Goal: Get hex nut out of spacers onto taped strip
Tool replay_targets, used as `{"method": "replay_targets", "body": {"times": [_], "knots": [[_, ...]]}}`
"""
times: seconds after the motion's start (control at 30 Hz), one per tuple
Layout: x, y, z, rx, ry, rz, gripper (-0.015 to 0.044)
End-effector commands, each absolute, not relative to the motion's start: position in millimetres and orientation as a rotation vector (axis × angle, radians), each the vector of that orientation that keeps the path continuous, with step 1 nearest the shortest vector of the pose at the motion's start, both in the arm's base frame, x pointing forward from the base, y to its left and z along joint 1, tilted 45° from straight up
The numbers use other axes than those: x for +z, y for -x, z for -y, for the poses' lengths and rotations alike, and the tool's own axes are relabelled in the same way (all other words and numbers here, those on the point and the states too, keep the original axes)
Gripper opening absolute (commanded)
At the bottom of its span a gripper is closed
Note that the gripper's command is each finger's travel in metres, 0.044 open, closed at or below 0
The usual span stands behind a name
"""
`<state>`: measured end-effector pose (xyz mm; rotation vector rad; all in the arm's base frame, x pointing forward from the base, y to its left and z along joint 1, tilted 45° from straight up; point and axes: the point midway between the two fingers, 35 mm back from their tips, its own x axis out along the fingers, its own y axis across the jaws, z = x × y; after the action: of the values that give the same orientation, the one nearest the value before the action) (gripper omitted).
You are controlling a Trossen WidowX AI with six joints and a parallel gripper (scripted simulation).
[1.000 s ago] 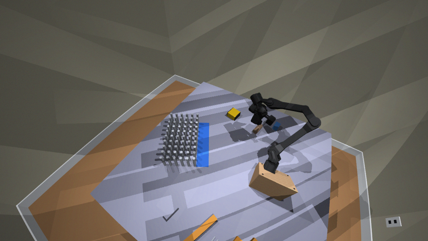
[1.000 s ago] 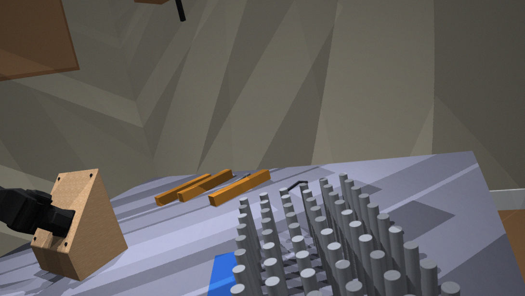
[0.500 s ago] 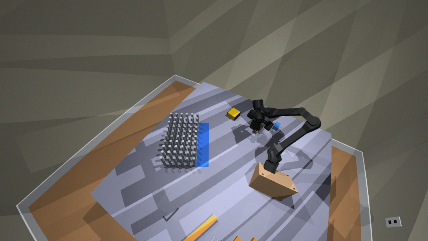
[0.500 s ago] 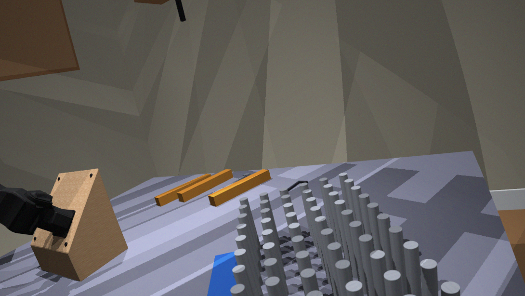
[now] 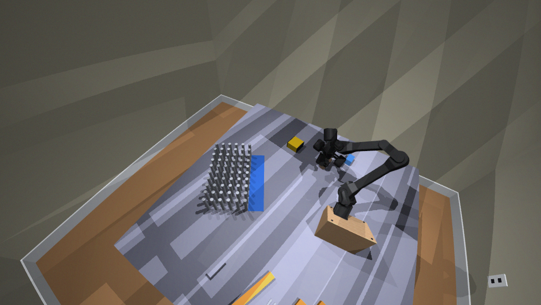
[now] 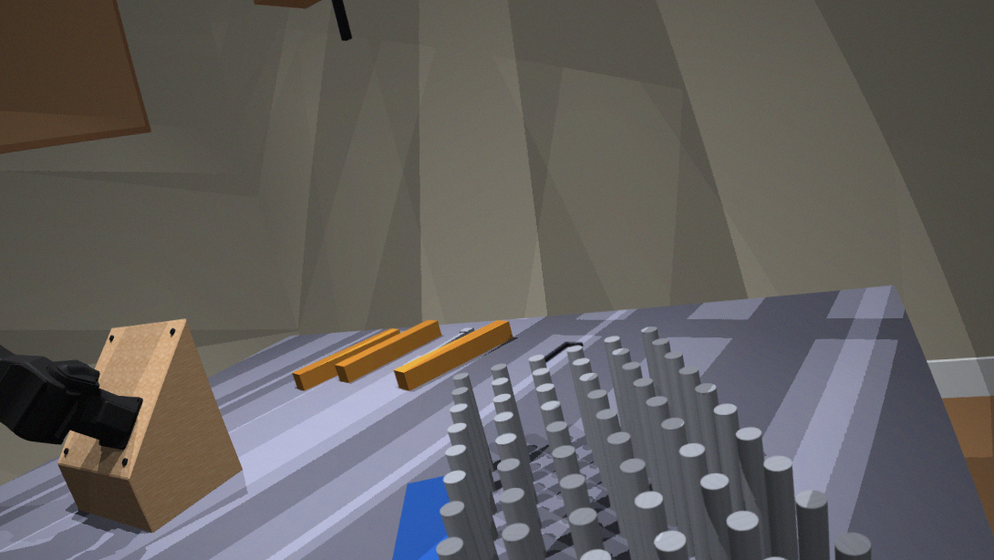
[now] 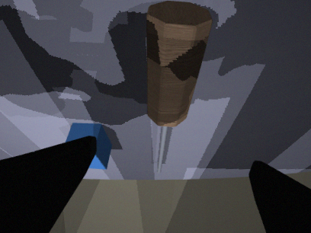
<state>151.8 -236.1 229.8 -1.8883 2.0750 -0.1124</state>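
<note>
The gripper (image 5: 328, 161) hangs over the far right part of the desk (image 5: 287, 212), its fingers spread wide with nothing between them. In the wrist view the two dark fingertips frame a tool with a brown wooden handle (image 7: 176, 63) and a thin metal shaft (image 7: 161, 151) that lies flat on the desk, the handle lying between the fingers' line and farther from the camera, untouched. A small blue cube (image 7: 94, 145) sits just beside the left fingertip in that view; from the top view the same blue cube (image 5: 349, 159) is near the gripper, and a yellow block (image 5: 295, 143) lies a little apart on its other side.

The spacers (image 5: 227, 176) stand upright in a tight grid, well apart from the gripper. The blue taped strip (image 5: 256, 183) runs along the side of the grid that faces the arm's wooden base (image 5: 346, 231). The hex nut cannot be made out among the spacers in any view; the gaps are dark and narrow.

At the near edge of the desk a small dark L-shaped hook (image 5: 215, 271) lies alone, and orange bars (image 6: 451, 354) rest side by side near it, with a thin metal rod (image 6: 455, 335) between two of them. In the exterior view the hook (image 6: 562, 348) lies just behind the spacer rows.
</note>
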Motion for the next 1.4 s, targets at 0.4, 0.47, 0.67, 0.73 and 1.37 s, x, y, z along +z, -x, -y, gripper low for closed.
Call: {"method": "replay_targets", "body": {"times": [0.4,0.47,0.67,0.73,1.37], "knots": [[229,-150,234,-0.147,1.92,-2.027,0.028],[229,-150,234,-0.147,1.92,-2.027,0.028],[224,-152,239,-0.146,1.918,-2.027,0.028],[222,-152,241,-0.145,1.918,-2.027,0.028],[200,-155,263,-0.145,1.917,-2.027,0.028]]}}
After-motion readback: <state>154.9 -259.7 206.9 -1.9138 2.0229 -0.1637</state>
